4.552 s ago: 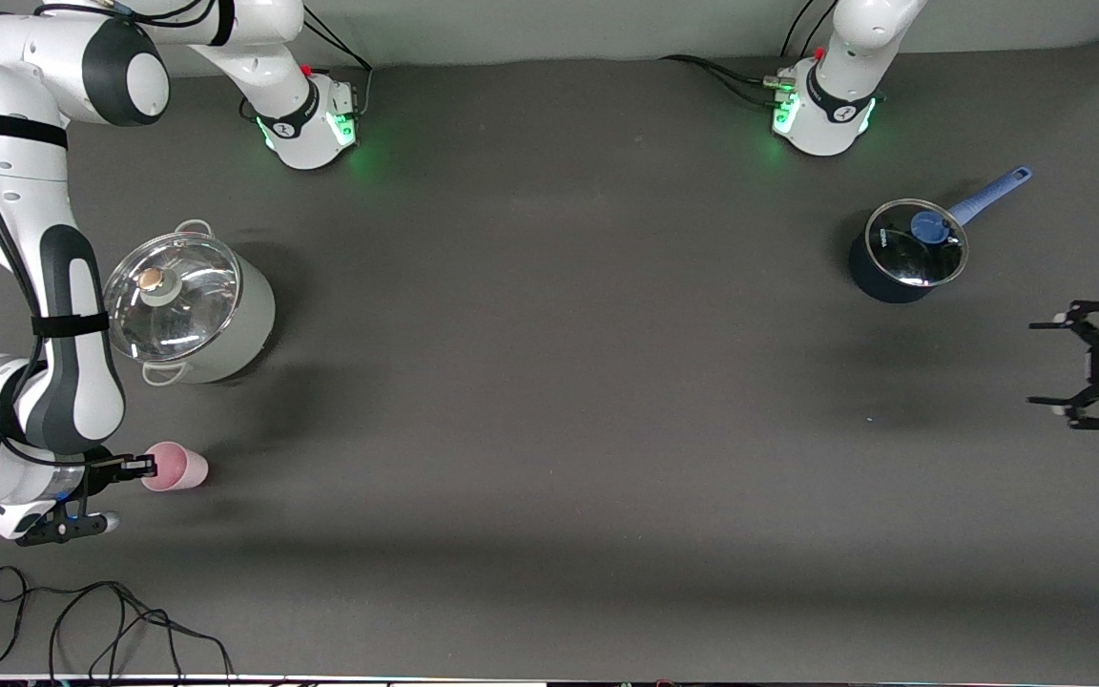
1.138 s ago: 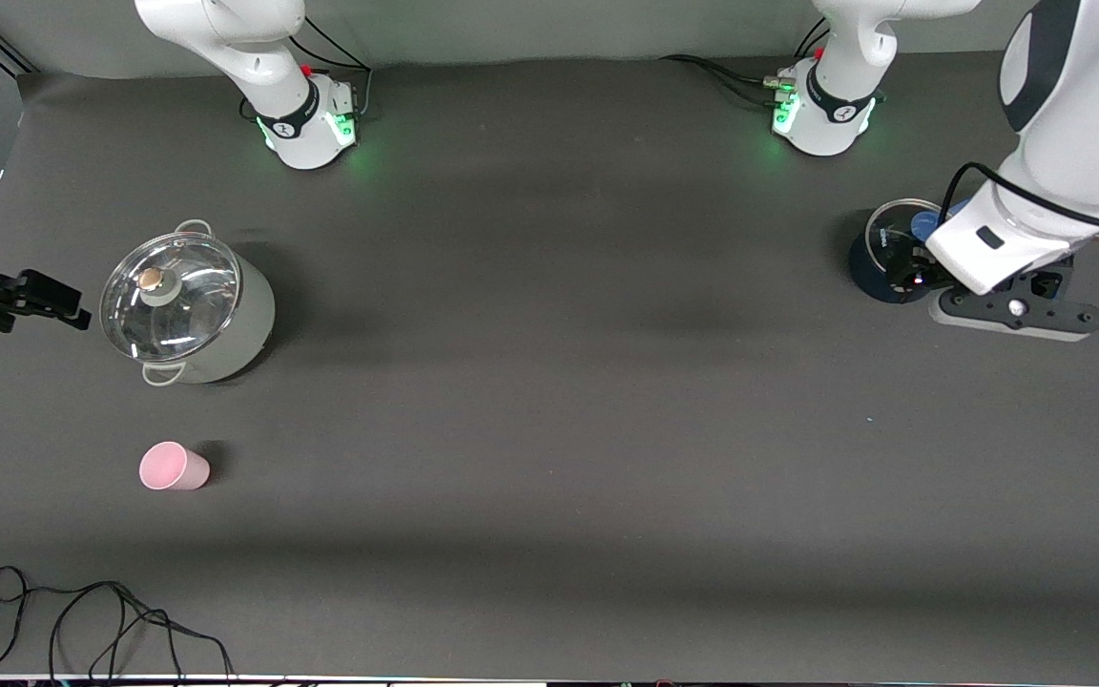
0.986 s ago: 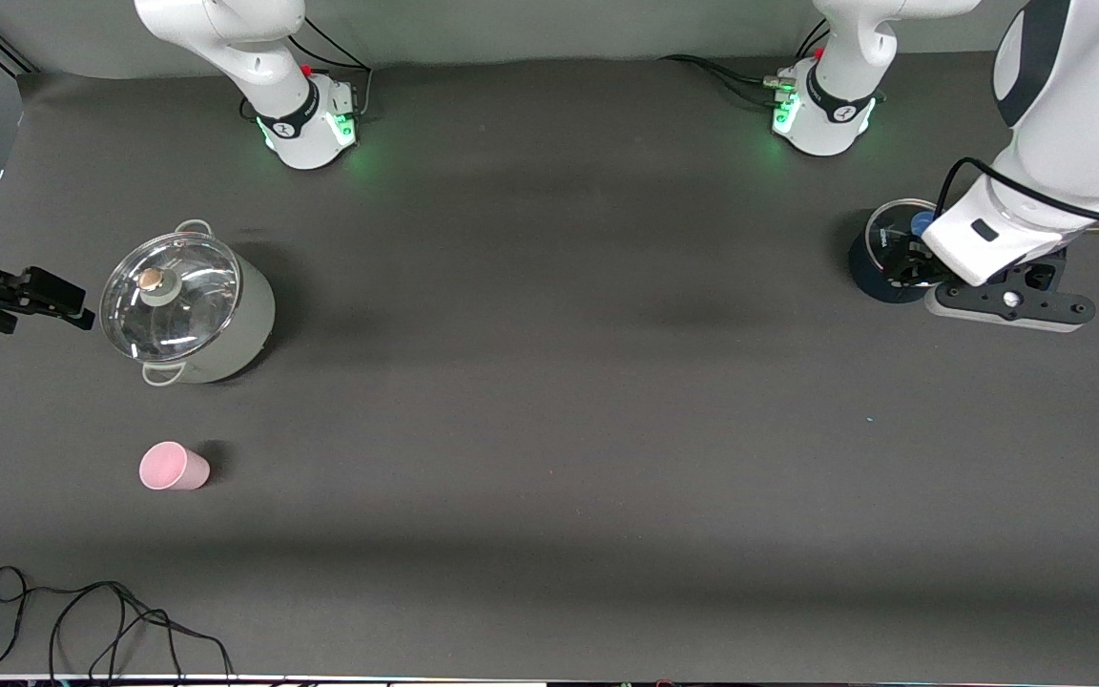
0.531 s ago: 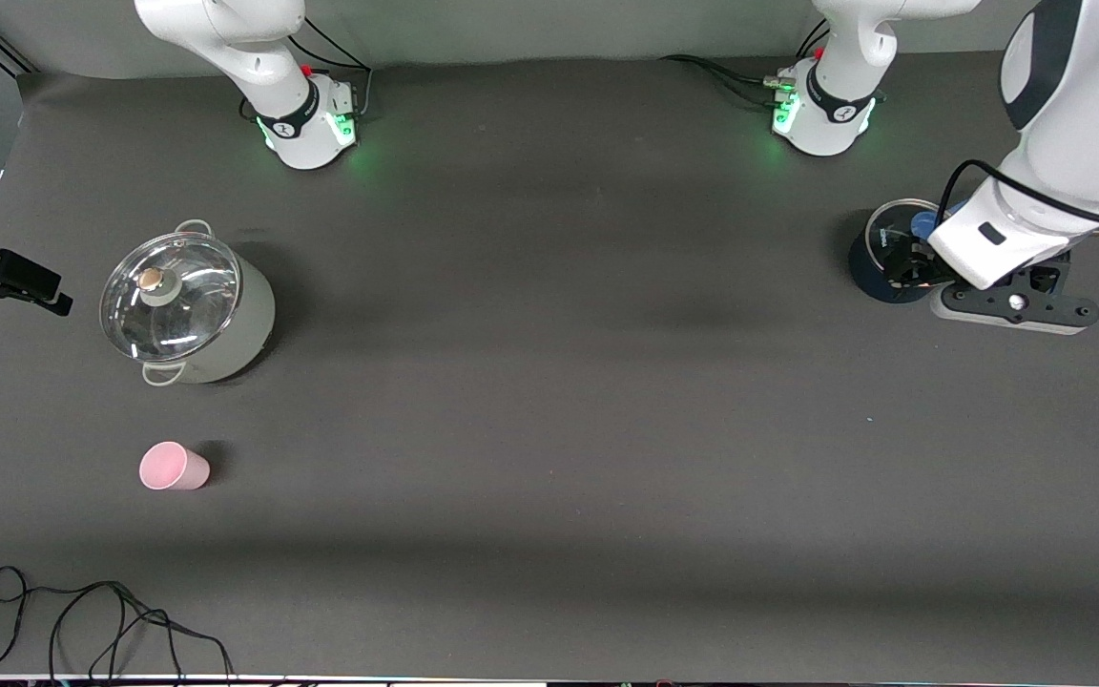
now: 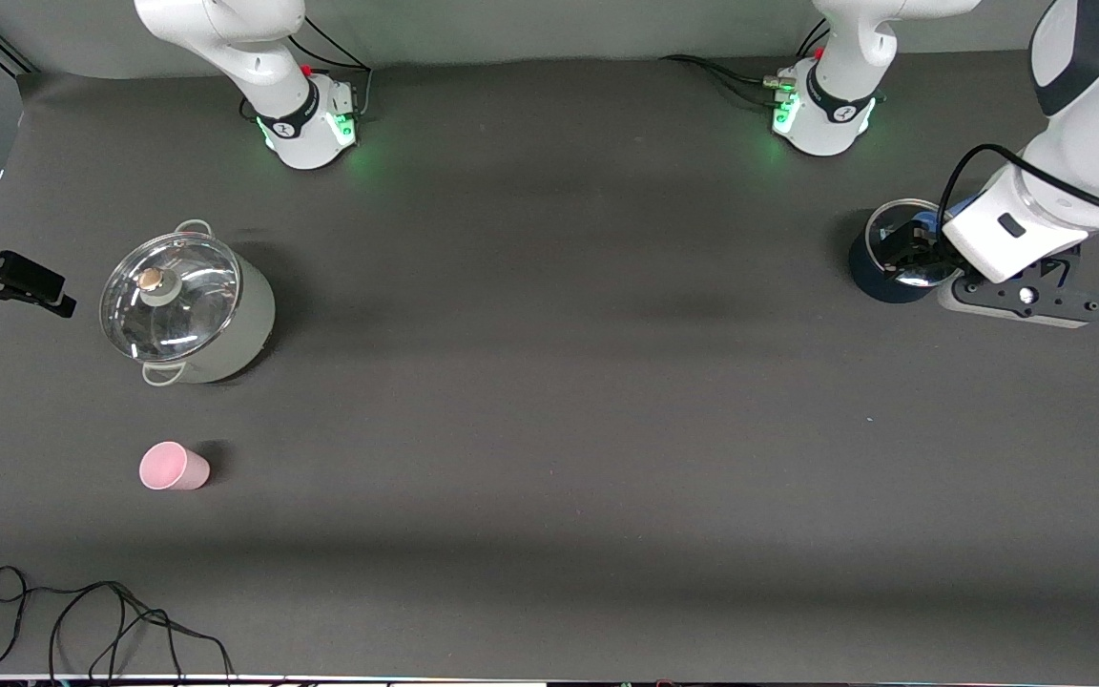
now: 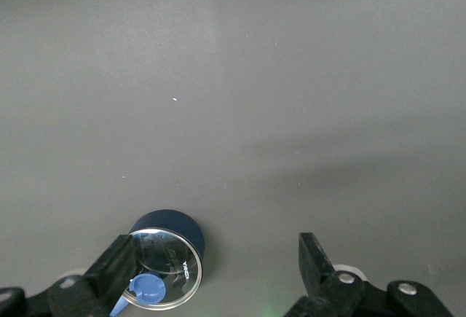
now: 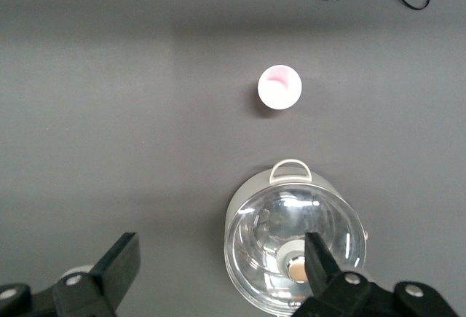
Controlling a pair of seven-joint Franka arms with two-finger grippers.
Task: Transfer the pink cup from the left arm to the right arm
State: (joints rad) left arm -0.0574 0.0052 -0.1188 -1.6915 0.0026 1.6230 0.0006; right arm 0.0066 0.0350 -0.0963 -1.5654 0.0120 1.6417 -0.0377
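The pink cup stands upright and alone on the dark table, toward the right arm's end and nearer the front camera than the steel pot. It also shows in the right wrist view. My right gripper hangs open and empty over the table's edge at that end, beside the steel pot and well clear of the cup. Its fingers are spread wide. My left gripper is open and empty over the table beside the dark-blue saucepan, fingers apart.
A steel pot with a glass lid stands near the right arm's end and shows in the right wrist view. The saucepan with its glass lid shows in the left wrist view. A black cable lies by the front edge.
The right gripper, earlier at the cup, has let it go and drawn back to the table's edge. The left arm has swung in over the saucepan. The cup has stayed put.
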